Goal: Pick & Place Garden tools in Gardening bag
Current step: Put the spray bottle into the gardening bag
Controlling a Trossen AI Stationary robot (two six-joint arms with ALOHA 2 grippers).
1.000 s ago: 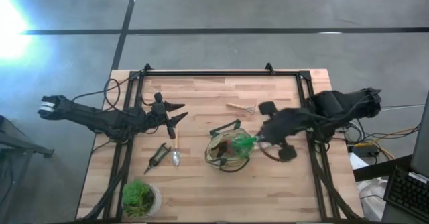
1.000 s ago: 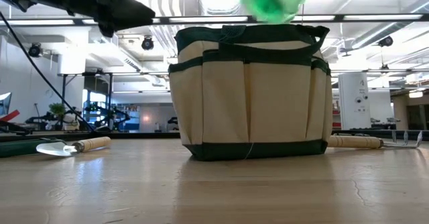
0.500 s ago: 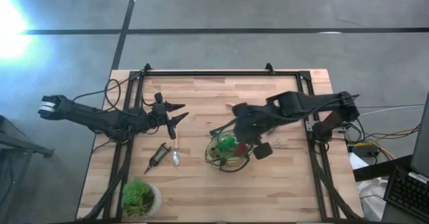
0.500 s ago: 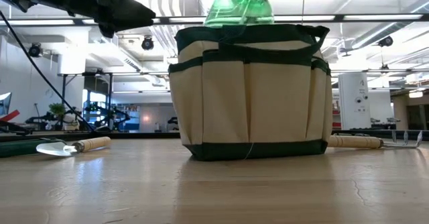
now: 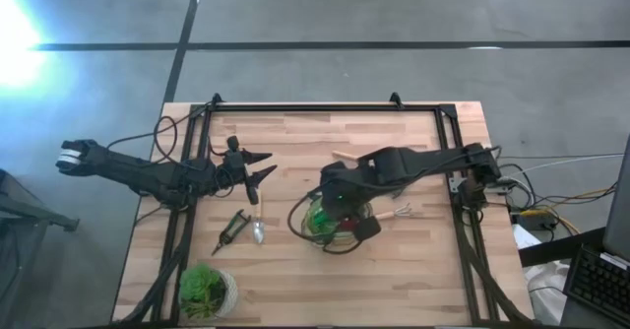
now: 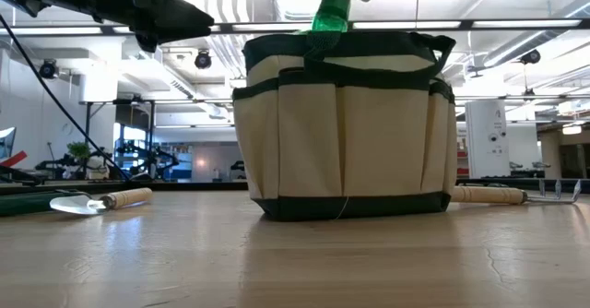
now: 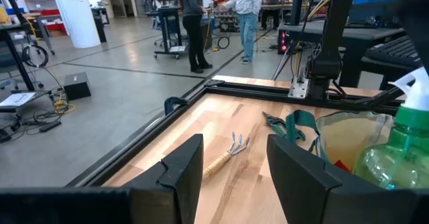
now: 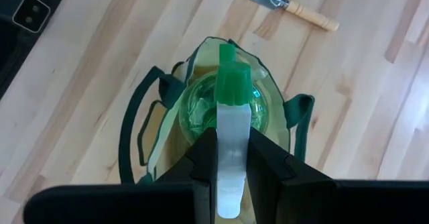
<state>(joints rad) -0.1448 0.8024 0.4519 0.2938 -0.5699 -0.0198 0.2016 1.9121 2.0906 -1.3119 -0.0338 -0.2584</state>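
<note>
Moved since the earlier frame: right gripper [image 5: 340, 203] swung from beside the gardening bag [image 6: 343, 128] to directly above it; green spray bottle [image 8: 226, 110] turned from lying sideways in the air to hanging body-down in the bag's mouth. Right gripper clamped on the bottle's white nozzle [image 8: 229, 163], one finger on either side. From the low view, only green neck and white trigger head showing above the bag's dark green rim.

Left gripper [image 5: 258, 166] hovering above the desk [image 5: 413, 270], well left of the bag, fingers apart, nothing between them.

Still out on the desk: wooden-handled trowel [image 5: 258, 226] and dark pruners [image 5: 232, 229] left of the bag; wooden-handled rake fork [image 6: 516, 195] on its right. Potted plant [image 5: 205, 288] at the near left corner.
</note>
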